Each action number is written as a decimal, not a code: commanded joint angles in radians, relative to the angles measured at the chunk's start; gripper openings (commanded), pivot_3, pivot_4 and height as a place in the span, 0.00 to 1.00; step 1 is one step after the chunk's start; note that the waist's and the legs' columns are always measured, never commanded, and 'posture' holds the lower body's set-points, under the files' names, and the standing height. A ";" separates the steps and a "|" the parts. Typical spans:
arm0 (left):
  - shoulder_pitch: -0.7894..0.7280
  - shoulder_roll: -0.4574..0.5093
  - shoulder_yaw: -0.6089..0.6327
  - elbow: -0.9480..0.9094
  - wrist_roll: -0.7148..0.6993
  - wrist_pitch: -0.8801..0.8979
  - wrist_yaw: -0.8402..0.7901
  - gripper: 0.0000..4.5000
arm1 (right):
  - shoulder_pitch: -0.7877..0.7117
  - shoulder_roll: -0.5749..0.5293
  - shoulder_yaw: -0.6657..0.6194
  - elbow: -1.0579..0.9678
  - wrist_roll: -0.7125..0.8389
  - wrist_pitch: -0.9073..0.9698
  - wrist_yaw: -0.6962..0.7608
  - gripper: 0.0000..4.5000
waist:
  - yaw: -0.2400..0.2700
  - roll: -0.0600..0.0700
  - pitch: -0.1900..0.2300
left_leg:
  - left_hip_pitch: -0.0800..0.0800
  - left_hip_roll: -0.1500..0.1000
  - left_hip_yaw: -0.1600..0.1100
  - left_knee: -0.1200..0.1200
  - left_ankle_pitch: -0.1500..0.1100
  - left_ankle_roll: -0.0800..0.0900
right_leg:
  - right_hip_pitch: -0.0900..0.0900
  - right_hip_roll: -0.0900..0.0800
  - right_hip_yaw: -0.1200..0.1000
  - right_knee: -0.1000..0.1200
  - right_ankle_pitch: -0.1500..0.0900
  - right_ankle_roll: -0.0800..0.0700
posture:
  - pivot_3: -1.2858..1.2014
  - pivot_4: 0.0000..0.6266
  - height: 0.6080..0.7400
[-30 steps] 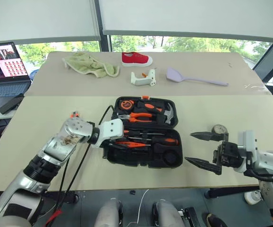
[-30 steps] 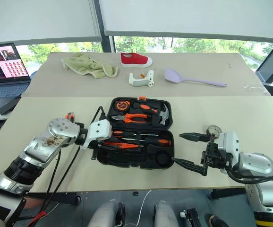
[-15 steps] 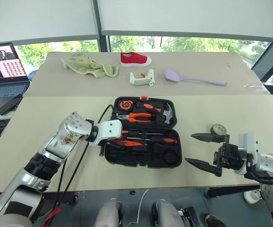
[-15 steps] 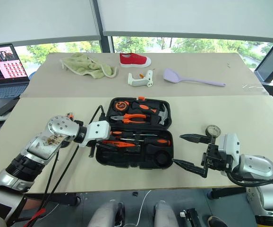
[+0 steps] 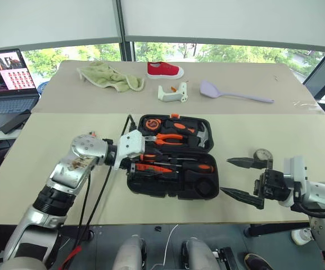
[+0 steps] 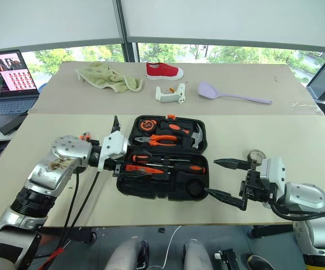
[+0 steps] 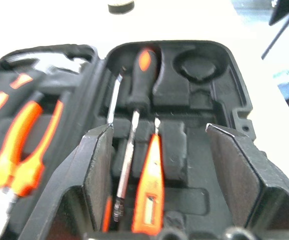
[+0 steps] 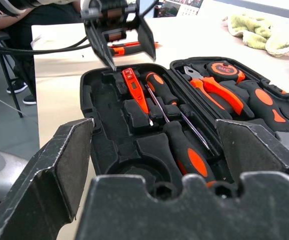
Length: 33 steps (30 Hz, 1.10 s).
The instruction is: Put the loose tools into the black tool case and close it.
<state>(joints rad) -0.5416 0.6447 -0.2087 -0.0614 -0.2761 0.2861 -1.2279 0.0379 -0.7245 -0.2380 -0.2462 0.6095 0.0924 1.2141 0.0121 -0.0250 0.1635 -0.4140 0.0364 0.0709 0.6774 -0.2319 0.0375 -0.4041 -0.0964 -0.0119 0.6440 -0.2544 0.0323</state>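
The black hinged plastic tool case [image 5: 172,156] is lying open, several tools slotted; the small dark tape roll [image 5: 261,154] is waiting outside. The left claw [image 8: 118,31] and right claw [image 5: 242,178] are both hovering spread, empty.

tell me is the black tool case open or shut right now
Open. The black tool case lies flat with both halves spread on the table, its moulded slots and the orange-handled pliers inside exposed.

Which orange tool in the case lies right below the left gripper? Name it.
The slim orange tester screwdriver, all orange, between the left gripper's open fingers; beside it lies a black-handled screwdriver.
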 commanded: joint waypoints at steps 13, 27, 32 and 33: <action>0.108 -0.066 -0.046 0.230 0.147 -0.180 0.089 0.01 | 0.007 -0.004 -0.016 -0.026 0.020 0.004 -0.004 1.00 | 0.006 0.001 -0.001 | 0.001 -0.001 -0.001 0.001 0.000 0.000 | 0.002 0.000 0.000 0.000 0.000 0.000 | 0.52 0.24 1.00; 0.360 -0.064 0.375 -0.041 -0.149 -0.099 0.243 0.33 | 0.003 0.049 -0.040 0.043 -0.033 -0.091 -0.061 1.00 | -0.009 0.001 -0.001 | 0.007 0.004 -0.002 0.000 0.000 0.000 | 0.007 0.000 0.000 -0.001 0.000 0.000 | 0.52 0.24 1.00; 0.680 -0.071 0.688 -0.142 -0.256 -0.120 0.305 0.74 | 0.022 0.072 -0.017 0.107 -0.056 -0.175 -0.004 1.00 | -0.019 0.001 -0.001 | 0.008 0.008 0.000 -0.002 -0.001 -0.001 | 0.006 0.001 0.001 -0.001 0.000 -0.001 | 0.52 0.24 1.00; 0.757 -0.092 0.753 -0.153 -0.265 -0.129 0.328 0.83 | 0.021 0.083 -0.015 0.123 -0.045 -0.194 0.015 1.00 | -0.020 0.001 -0.001 | 0.008 0.008 0.000 -0.002 -0.001 -0.001 | 0.006 0.001 0.001 -0.001 0.000 -0.001 | 0.52 0.24 1.00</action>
<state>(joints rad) 0.1458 0.5742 0.4309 -0.1689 -0.5070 0.1796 -0.9361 0.0589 -0.6529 -0.2427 -0.1340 0.5550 -0.0516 1.2010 -0.0075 -0.0236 0.1626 -0.4059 0.0442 0.0706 0.6750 -0.2336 0.0361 -0.3975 -0.0952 -0.0109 0.6427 -0.2546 0.0310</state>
